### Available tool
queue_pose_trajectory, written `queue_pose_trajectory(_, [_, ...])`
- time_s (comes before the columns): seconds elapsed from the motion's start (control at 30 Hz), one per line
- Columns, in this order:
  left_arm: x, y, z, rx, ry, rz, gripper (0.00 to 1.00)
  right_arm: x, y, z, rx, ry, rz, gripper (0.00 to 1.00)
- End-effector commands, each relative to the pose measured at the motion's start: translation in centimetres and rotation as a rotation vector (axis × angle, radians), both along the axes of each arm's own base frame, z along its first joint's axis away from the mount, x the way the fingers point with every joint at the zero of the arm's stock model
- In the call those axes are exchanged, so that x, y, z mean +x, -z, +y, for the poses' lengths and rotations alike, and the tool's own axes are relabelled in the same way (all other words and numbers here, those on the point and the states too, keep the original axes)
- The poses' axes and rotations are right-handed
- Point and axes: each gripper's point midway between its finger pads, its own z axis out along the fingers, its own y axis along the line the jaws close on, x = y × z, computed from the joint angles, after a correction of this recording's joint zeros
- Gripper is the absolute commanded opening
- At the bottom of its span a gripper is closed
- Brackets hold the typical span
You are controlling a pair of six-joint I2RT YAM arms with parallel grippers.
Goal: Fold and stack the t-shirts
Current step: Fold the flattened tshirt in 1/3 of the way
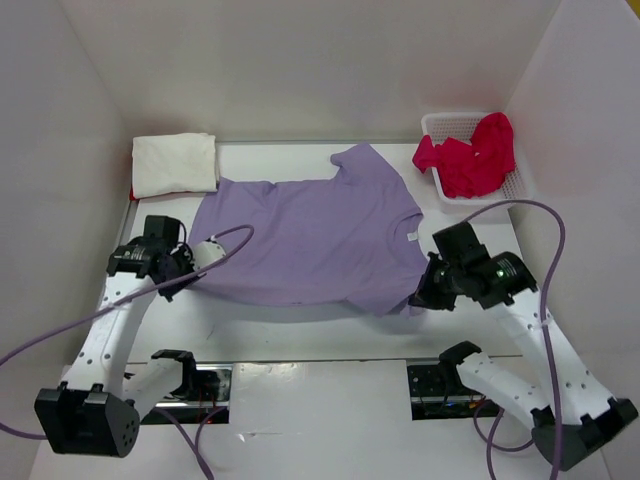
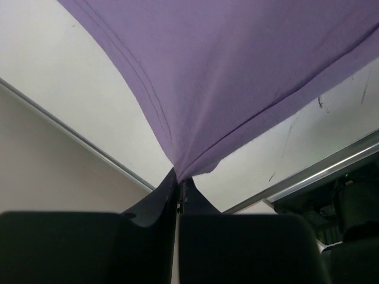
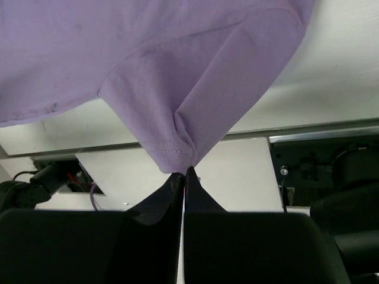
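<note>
Across the middle of the desk (image 1: pixel 300 335) lies the lavender t-shirt (image 1: pixel 305 240), hem to the left, collar to the right, one sleeve pointing far. Its near edge looks raised, stretched between my two claws. My left claw (image 2: pixel 179 188) is clamped on the near hem corner, and my right claw (image 3: pixel 185 176) is clamped on the cuff of the near sleeve.

I judge this to be the first lengthwise fold. To do it well I should carry both corners toward the far edge at one height and one pace. The cloth between them needs to be taut enough not to sag, without dragging the flat part. I set the near sleeve and near edge on the middle of the shirt before letting go.

A folded off-white t-shirt (image 1: pixel 175 163) waits at the far left corner. More red t-shirts (image 1: pixel 475 155) sit heaped in the white mesh basket (image 1: pixel 440 124) at the far right.
</note>
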Motion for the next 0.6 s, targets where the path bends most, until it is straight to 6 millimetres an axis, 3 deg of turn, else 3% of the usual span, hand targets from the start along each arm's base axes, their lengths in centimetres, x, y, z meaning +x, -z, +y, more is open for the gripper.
queue_pose_trajectory(0.0, [1.7, 0.0, 0.1, 0.007, -0.003, 0.003, 0.00, 3.7, -1.5, 0.3, -0.072, -0.039, -0.082, 0.00])
queue_pose_trajectory(0.13, [6.1, 0.5, -0.1, -0.017, -0.057, -0.027, 0.00, 11.1, -0.2, 0.1, -0.146, -0.064, -0.111, 0.00])
queue_pose_trajectory(0.17, [6.9, 1.4, -0.4, -0.033, -0.078, 0.008, 0.00, 12.6, -0.4, 0.1, -0.154, -0.070, -0.129, 0.00])
queue_pose_trajectory(0.23, [9.0, 1.0, 0.1, -0.051, -0.113, -0.020, 0.00, 15.6, 1.4, -0.2, -0.214, -0.103, -0.109, 0.00])
queue_pose_trajectory(0.3, [10.9, 1.8, 0.5, -0.052, -0.153, -0.018, 0.00, 18.1, 1.7, -0.8, -0.276, -0.130, -0.129, 0.00])
queue_pose_trajectory(0.33, [11.4, 2.8, 0.5, -0.054, -0.163, 0.012, 0.00, 19.7, 2.9, -0.9, -0.296, -0.133, -0.109, 0.00])
queue_pose_trajectory(0.43, [12.8, 4.0, 0.6, -0.057, -0.204, 0.038, 0.00, 22.2, 4.8, -2.0, -0.328, -0.147, -0.070, 0.00])
queue_pose_trajectory(0.57, [12.3, 5.9, 1.0, -0.032, -0.237, 0.092, 0.00, 25.3, 5.2, -1.5, -0.328, -0.188, -0.110, 0.00])
